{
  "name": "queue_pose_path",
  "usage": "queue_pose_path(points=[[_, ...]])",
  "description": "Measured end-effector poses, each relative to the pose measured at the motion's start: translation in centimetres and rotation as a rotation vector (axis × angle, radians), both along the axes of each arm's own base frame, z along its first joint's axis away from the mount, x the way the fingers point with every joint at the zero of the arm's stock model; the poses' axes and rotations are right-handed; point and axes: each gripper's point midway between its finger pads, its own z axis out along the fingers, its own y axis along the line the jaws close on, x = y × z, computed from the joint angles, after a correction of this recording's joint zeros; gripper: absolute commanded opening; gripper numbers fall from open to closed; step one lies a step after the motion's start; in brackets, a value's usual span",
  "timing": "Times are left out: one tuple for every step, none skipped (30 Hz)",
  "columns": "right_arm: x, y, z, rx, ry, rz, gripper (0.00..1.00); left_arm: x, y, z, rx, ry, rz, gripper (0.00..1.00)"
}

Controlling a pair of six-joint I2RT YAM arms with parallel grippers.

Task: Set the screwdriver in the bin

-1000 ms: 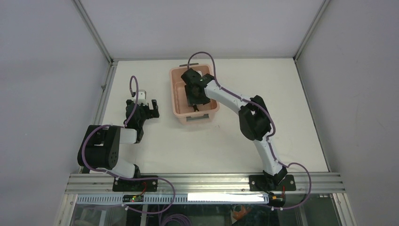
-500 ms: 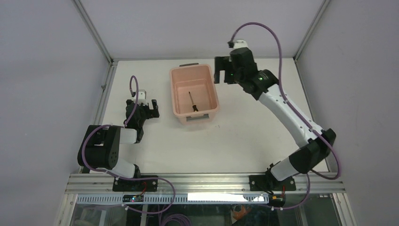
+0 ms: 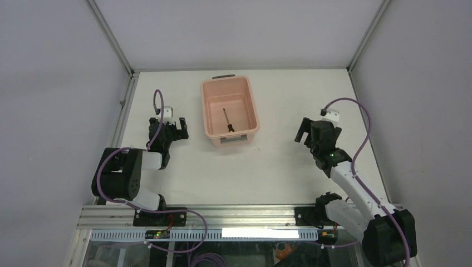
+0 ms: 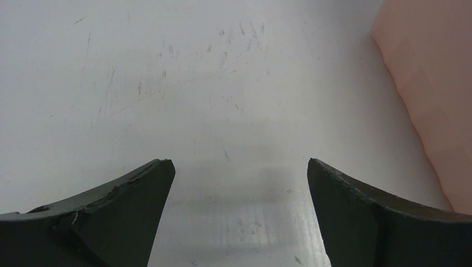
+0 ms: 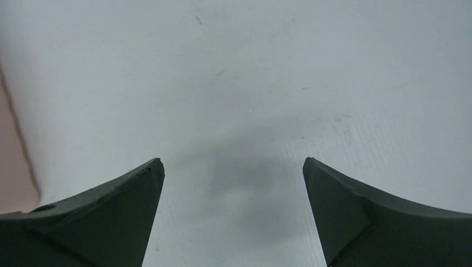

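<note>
Pincer of the right arm stands wide, gripping nothing, while the screwdriver lies in the bin

No text, label, brand, number or sign can be read on anything in these views.

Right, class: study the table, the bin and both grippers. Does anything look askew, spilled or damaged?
Nothing serious. The bin stands upright on the table with the screwdriver lying flat on its floor. The left gripper and right gripper are open and empty. Only oddity: what looks like a fine crack in one left finger.
</note>
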Motion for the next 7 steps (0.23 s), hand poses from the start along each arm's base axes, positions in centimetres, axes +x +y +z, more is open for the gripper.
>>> queue_pose_path(points=[[-0.4, -0.6, -0.7, -0.003, -0.022, -0.033, 0.99, 0.0, 0.0, 0.0, 0.000, 0.000, 0.000, 0.99], [-0.7, -1.2, -1.3, -0.006, -0.043, -0.066, 0.99, 0.0, 0.0, 0.0, 0.000, 0.000, 0.000, 0.99], [-1.0, -1.6, -1.8, -0.005, -0.057, -0.090, 0.99, 0.0, 0.0, 0.0, 0.000, 0.000, 0.000, 0.99], [-1.1, -2.1, -2.2, -0.005, -0.073, -0.117, 0.99, 0.0, 0.0, 0.0, 0.000, 0.000, 0.000, 0.99], [-1.2, -2.4, -2.4, -0.003, -0.088, -0.140, 0.99, 0.0, 0.0, 0.0, 0.000, 0.000, 0.000, 0.99], [-1.3, -2.7, -2.5, -0.001, -0.101, -0.158, 0.99, 0.0, 0.0, 0.0, 0.000, 0.000, 0.000, 0.99], [-1.2, -2.8, -2.4, 0.003, -0.116, -0.173, 0.99, 0.0, 0.0, 0.0, 0.000, 0.000, 0.000, 0.99]])
